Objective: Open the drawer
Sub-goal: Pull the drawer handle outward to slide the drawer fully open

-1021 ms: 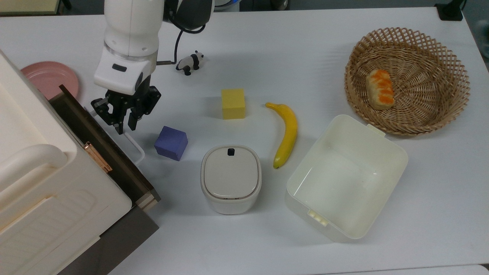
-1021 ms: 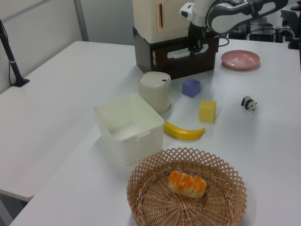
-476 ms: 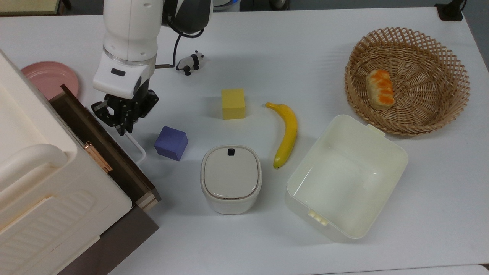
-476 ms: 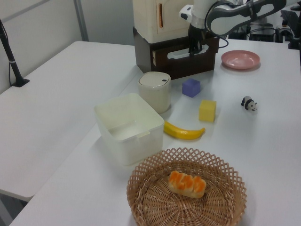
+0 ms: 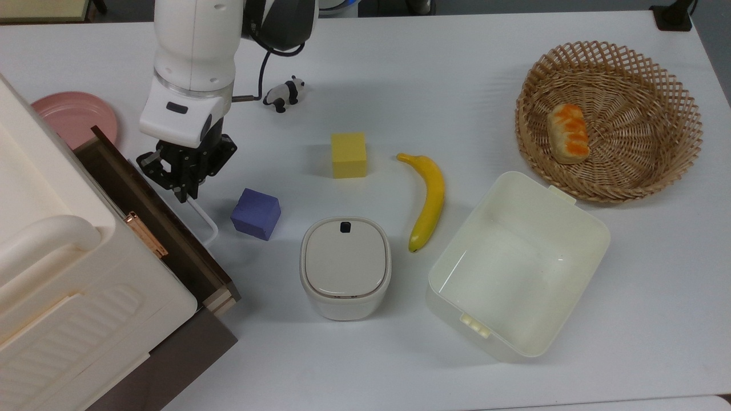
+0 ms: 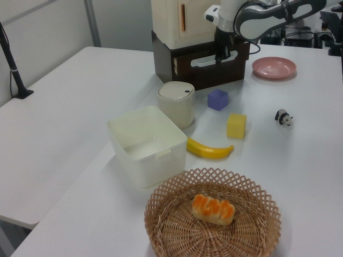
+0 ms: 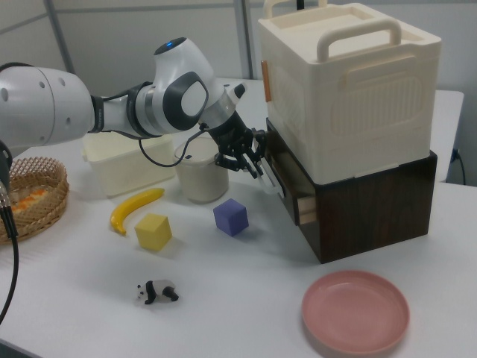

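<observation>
Where the white Panda arm ends, its black two-finger gripper (image 5: 185,178) sits closed on the white loop handle (image 5: 201,220) of the drawer (image 5: 154,220), its fingers drawn narrow around the bar near the handle's far end in the top view. The drawer, with its dark brown front panel, is at the top view's left, under a cream cabinet top with a copper latch (image 5: 145,234), and it stands barely out from the dark wooden base. The grasp looks made, so the pulling step seems at hand; the next move likely calls for a straight pull away from the cabinet, keeping the grip firm so the thin handle does not slip. A purple cube (image 5: 256,213) lies just beside the handle and could be pushed by the drawer. Farther out on the white table (image 5: 434,85) are a lidded cream bin (image 5: 345,267), a yellow cube (image 5: 349,155), a banana (image 5: 428,200), a cream tub (image 5: 517,265), a wicker basket (image 5: 608,120) holding a bread roll (image 5: 568,133), a toy panda (image 5: 284,93) and a pink plate (image 5: 73,117).
</observation>
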